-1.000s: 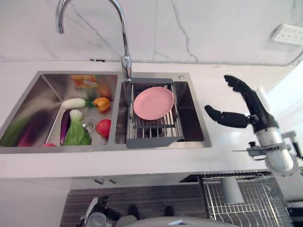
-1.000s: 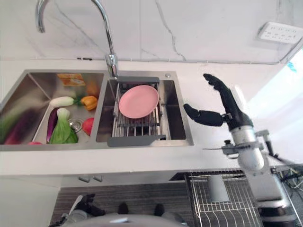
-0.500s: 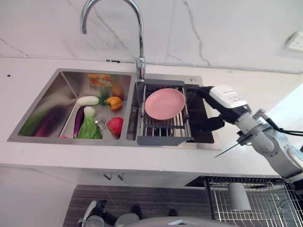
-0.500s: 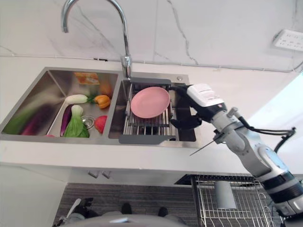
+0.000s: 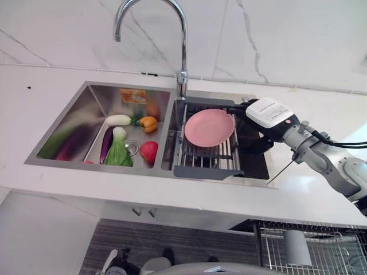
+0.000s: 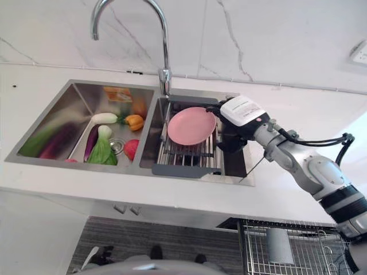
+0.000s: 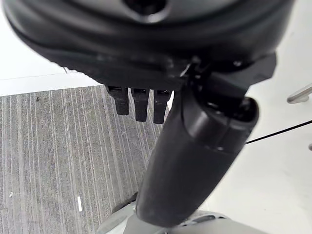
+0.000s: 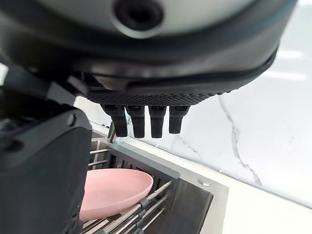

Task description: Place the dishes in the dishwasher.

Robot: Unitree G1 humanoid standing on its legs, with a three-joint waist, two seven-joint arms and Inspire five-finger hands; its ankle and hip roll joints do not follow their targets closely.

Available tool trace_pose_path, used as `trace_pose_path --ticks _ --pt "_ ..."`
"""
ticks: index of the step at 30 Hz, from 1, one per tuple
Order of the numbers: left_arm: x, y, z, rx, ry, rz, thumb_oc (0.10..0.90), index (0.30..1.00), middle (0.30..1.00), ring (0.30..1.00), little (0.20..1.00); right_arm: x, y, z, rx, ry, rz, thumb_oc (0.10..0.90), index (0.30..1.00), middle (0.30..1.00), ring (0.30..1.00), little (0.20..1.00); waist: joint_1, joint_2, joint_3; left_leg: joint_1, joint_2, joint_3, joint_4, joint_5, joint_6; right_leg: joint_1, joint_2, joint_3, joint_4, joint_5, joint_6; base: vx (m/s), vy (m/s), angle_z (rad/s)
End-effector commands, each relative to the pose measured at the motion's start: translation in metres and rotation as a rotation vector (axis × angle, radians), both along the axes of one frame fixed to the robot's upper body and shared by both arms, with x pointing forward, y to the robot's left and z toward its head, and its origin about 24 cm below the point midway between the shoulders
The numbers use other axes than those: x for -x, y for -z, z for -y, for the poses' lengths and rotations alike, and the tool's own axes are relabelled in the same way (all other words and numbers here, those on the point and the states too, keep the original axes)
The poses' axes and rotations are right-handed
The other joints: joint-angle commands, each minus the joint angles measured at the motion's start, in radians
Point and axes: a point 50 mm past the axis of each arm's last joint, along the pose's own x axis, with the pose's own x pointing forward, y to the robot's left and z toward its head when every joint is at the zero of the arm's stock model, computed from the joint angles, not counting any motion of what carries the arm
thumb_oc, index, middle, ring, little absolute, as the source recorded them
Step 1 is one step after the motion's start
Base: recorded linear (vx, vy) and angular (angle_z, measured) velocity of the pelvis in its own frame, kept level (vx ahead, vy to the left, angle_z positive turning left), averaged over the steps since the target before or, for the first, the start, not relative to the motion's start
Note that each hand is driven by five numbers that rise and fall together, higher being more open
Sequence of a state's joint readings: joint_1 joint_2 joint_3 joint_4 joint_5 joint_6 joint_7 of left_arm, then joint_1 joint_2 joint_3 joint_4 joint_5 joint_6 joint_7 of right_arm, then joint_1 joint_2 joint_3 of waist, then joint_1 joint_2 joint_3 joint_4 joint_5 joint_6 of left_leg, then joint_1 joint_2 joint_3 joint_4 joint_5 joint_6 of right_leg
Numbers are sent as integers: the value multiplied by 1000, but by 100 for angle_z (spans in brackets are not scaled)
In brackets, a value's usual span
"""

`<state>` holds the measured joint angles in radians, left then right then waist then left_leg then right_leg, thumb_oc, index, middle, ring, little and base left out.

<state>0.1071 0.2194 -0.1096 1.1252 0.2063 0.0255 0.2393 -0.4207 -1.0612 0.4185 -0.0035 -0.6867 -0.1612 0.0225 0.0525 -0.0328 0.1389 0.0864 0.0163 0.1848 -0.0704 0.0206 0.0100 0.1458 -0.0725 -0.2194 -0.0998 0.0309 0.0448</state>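
Pink plate [image 5: 209,126] sits on drying rack [image 5: 207,154] in right sink basin [image 5: 257,162], untouched. Your right hand [image 6: 241,114] has swung in from counter, now just right of plate, fingers straight, holding nothing. Grasp not yet made. Left hand [image 7: 195,146] idle, relaxed, over floor.

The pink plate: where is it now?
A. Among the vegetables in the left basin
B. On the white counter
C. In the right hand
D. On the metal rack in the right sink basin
D: the pink plate lies on the rack, with the right hand open beside it.
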Motion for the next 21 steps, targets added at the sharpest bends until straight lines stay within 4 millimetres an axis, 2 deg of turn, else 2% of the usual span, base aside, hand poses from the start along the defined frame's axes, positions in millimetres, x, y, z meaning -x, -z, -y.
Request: trace_pose_path --ticks 1,18,21 --pt "1 2 1 -33 53 -25 800 900 900 900 900 -8 -48 -5 33 -28 242 800 900 900 900 900 38 5 -70 0 189 -53 -17 6 -179 -17 -192 -38 33 -2 164 0 0 0" --pt "4 2 1 -30 44 -33 800 900 900 900 900 -8 -47 -6 32 -27 249 800 900 900 900 900 40 6 -70 0 188 -55 -17 5 -179 -14 -193 -39 31 -1 164 0 0 0" --pt "8 3 1 -34 24 -43 800 900 900 900 900 -12 -38 -8 32 -15 256 800 900 900 900 900 56 8 -66 -5 187 -63 -17 6 -178 -7 -195 -47 29 -5 162 0 0 0"
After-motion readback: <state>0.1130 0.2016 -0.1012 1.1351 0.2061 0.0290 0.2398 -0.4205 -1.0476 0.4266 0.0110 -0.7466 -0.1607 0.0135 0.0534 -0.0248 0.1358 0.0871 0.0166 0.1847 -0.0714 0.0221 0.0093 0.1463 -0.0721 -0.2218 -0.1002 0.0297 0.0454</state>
